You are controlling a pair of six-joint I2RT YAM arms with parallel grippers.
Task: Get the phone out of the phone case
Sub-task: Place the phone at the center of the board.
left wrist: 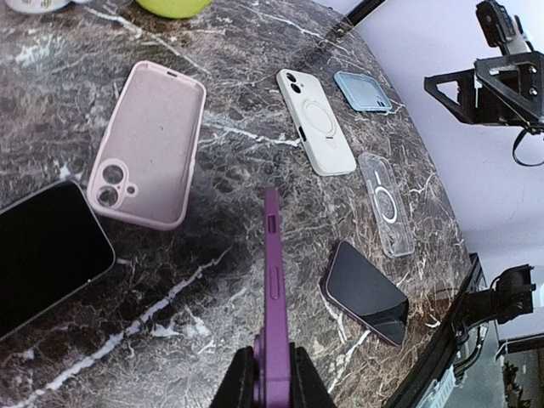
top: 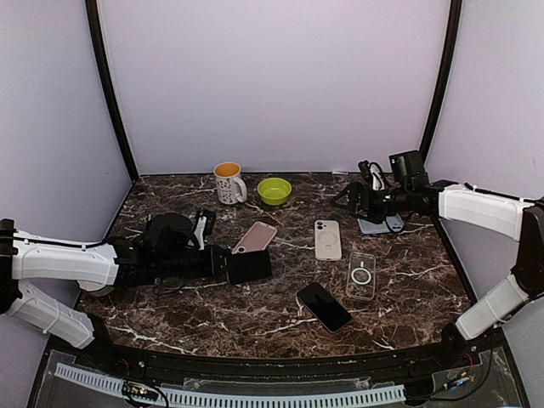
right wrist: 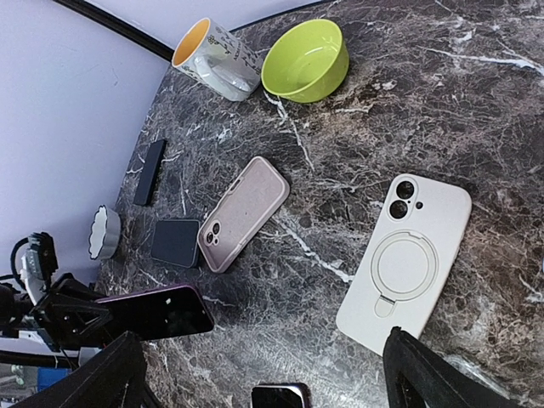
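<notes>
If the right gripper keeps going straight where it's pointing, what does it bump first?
The open right gripper would probably hit the bare marble table first, just beside the white case. Depth is hard to judge.

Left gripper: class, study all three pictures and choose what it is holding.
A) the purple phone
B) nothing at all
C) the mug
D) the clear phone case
A: in the left wrist view the left gripper is clamped on the near end of the purple phone, which it holds edge-on.
</notes>
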